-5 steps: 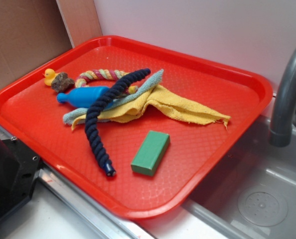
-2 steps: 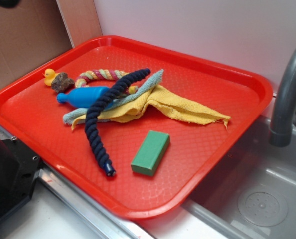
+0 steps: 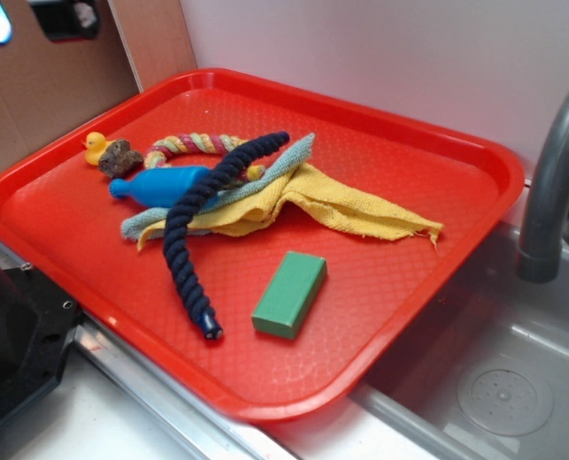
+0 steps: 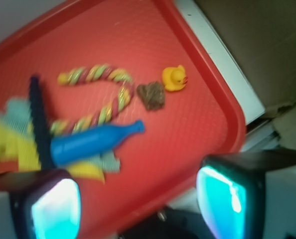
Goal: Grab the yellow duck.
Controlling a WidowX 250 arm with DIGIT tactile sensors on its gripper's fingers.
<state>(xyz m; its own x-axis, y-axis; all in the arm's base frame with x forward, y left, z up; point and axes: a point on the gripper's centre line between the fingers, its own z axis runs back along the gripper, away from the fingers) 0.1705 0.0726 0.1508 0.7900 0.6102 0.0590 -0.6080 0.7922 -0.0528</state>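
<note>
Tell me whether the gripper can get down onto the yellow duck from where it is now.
Probably yes. The gripper hangs open above the tray, and nothing covers the yellow duck. The one snag is the brown lump close beside it, which a finger could bump on the way down.

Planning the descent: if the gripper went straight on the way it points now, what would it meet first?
Probably bare floor of the red plastic tray, near the blue plastic bottle; the open gripper isn't centred on the small yellow rubber duck. Depth unclear.
</note>
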